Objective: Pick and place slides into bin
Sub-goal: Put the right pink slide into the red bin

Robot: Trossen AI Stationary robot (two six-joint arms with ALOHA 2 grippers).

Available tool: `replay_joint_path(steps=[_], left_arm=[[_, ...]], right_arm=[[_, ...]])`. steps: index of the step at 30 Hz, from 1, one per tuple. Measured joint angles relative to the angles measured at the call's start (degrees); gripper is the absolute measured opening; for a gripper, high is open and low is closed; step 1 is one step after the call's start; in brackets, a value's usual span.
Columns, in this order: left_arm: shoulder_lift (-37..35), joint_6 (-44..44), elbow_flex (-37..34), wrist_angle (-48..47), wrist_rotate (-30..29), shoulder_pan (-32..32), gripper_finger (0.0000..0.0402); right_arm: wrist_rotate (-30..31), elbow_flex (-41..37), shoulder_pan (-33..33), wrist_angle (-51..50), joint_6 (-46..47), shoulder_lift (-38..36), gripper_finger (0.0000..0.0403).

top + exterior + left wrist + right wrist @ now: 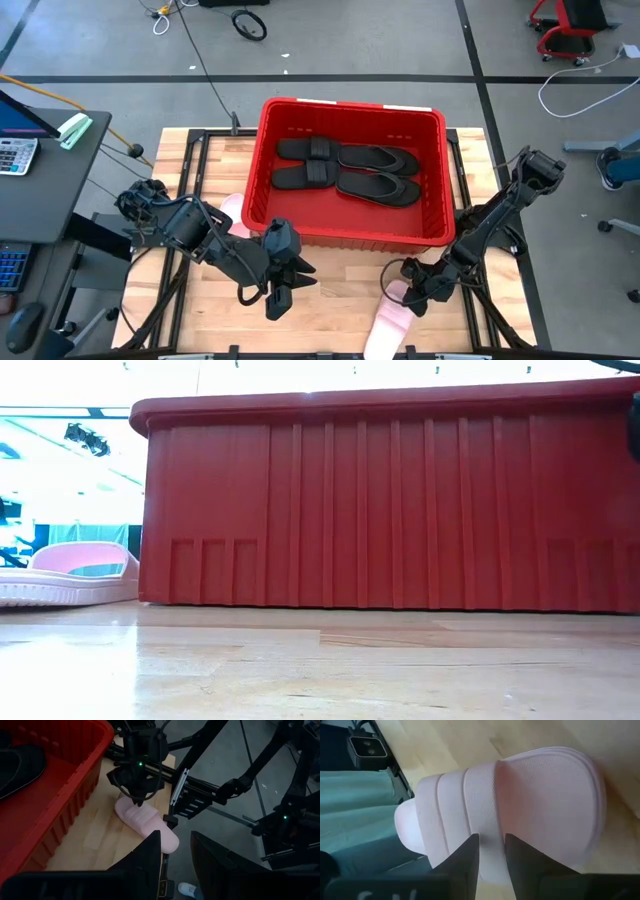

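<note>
pale wooden table (340,290) on a grey shop floor, red bin (345,235) set at its middle. four black slides (345,170) already inside the bin. two pink ones still out: one (232,212) tucked against the bin's left wall beside the left arm, the other pink slide (388,322) at the table's front edge, part hanging over. right gripper (412,296) poised directly above that front slide's band, fingers (465,857) a little apart and nothing between them yet. left gripper (278,298) waiting near the bin's front wall, fingers parted, empty. step in hand, likely: the grasp approach on the fifth slide. next: descend, close on the band, lift clear of the rim, carry over the bin.
</note>
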Motion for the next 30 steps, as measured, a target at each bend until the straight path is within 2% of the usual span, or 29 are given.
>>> replay_joint_path(steps=[8, 14, 17, 22, 25, 30], left_arm=[[0.0, -0.1, 0.0, 0.0, 0.0, 0.0, 0.011], [2.8, -0.1, 0.0, -2.4, 1.0, 0.2, 0.0105], [5.3, -0.1, 0.0, -3.5, 1.3, 0.6, 0.0095], [8.7, -1.6, 0.0, -2.9, 4.2, 1.4, 0.0076], [10.6, -1.7, 0.0, -3.1, 8.0, 2.2, 0.0063], [14.1, -2.6, 0.0, -2.8, 9.9, 4.1, 0.0034]], right_arm=[[-0.1, 0.0, 0.0, 5.4, -0.8, 3.5, 0.01], [-0.1, 0.0, 0.0, 5.6, -1.3, 5.0, 0.0098], [-0.1, 0.0, 0.0, 5.9, -1.2, 5.1, 0.0076], [-0.1, 0.0, 0.0, 6.1, -1.3, 4.6, 0.0009], [-0.1, 0.0, 0.0, 6.0, -1.3, 4.3, 0.0013], [-0.1, 0.0, 0.0, 5.8, -1.3, 4.3, 0.0005]])
